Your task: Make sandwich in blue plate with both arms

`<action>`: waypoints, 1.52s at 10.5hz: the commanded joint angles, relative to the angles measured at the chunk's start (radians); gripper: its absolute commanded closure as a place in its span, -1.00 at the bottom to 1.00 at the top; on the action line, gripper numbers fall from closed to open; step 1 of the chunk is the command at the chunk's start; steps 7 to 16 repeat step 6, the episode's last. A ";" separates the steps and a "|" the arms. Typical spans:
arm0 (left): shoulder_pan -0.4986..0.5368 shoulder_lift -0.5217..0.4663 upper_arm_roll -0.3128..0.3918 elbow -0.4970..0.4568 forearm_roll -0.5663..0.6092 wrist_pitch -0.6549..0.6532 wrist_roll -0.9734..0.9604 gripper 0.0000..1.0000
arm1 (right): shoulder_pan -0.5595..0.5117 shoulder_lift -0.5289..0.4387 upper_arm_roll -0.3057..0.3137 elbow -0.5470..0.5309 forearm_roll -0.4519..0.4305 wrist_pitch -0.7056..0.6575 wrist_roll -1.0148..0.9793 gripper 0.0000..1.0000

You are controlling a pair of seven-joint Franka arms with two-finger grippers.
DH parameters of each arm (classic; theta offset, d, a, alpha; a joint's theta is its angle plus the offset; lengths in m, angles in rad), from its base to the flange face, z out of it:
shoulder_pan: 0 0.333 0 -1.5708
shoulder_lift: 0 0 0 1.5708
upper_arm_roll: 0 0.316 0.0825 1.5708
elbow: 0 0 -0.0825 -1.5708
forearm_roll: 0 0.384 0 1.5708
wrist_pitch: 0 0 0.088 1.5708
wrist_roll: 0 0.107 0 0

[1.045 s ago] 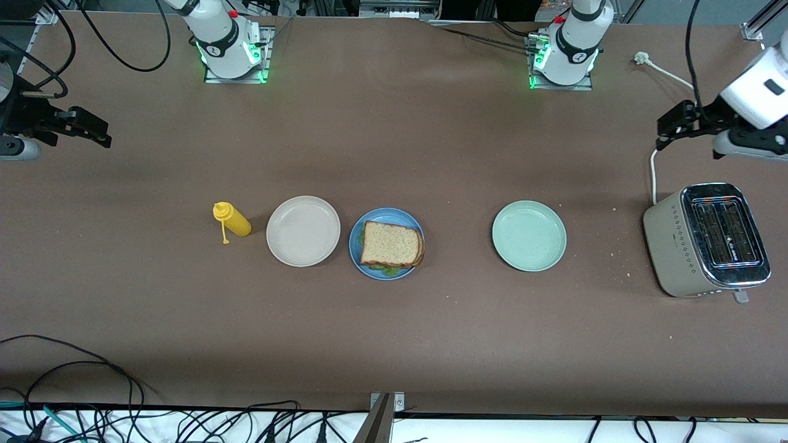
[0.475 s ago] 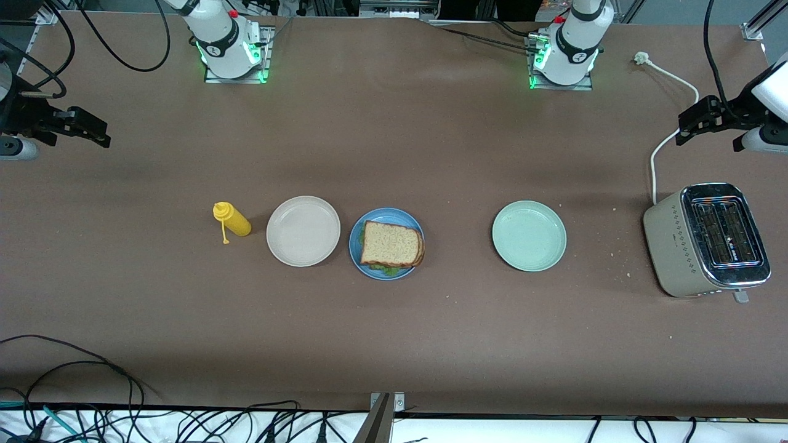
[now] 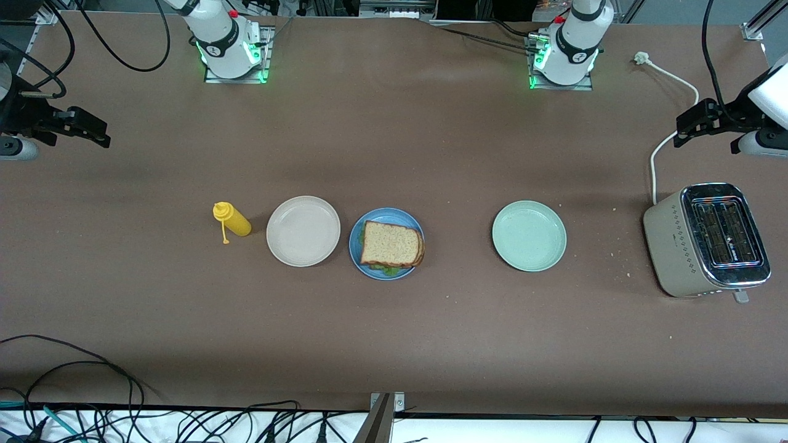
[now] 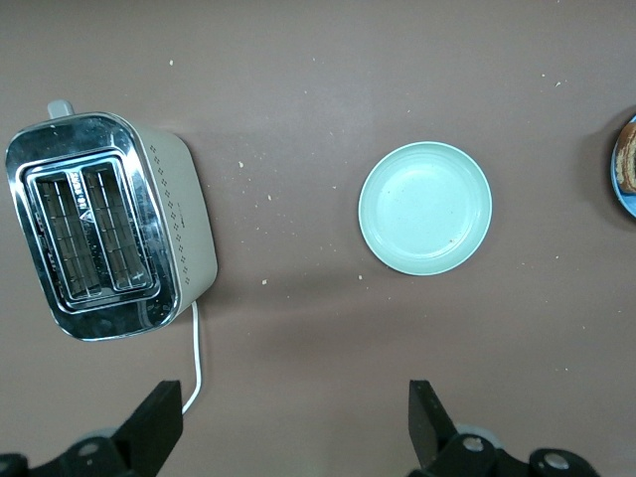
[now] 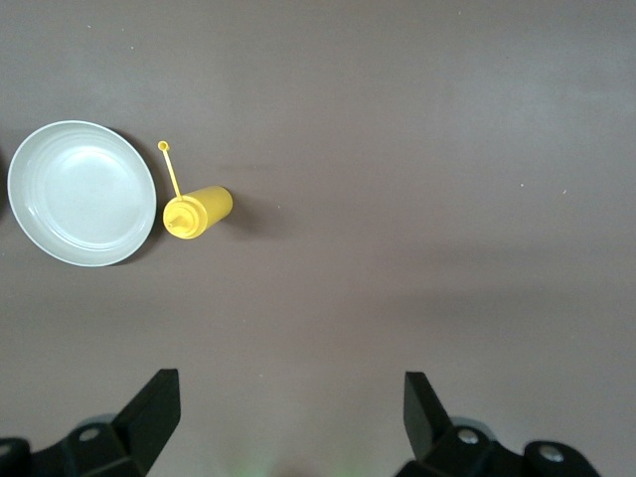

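The sandwich (image 3: 392, 244), two brown bread slices with green lettuce showing at its near edge, lies on the blue plate (image 3: 356, 249) at the table's middle. A sliver of the plate and bread shows in the left wrist view (image 4: 627, 167). My left gripper (image 3: 688, 126) is open and empty, up in the air at the left arm's end of the table, over the bare top by the toaster's cord; in its own view (image 4: 295, 422) the fingers stand wide apart. My right gripper (image 3: 92, 130) is open and empty, up over the right arm's end; its own view (image 5: 291, 412) shows the same.
A beige plate (image 3: 303, 231) and a yellow squeeze bottle (image 3: 232, 219) sit beside the blue plate toward the right arm's end. A mint-green plate (image 3: 529, 235) and a toaster (image 3: 708, 239) with its white cord (image 3: 656, 166) sit toward the left arm's end. Cables hang along the near edge.
My left gripper has drawn back toward the left arm's end of the table. The right arm has not moved. The sandwich has stayed put.
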 commanded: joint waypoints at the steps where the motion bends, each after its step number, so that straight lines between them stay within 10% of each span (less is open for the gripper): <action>1: -0.001 0.018 0.004 0.037 0.033 -0.023 0.015 -1.00 | -0.001 0.008 0.000 0.023 0.006 -0.015 0.021 -1.00; 16: -0.001 0.020 0.004 0.037 0.031 -0.023 0.013 -1.00 | -0.004 0.006 -0.001 0.025 0.066 -0.012 0.018 -1.00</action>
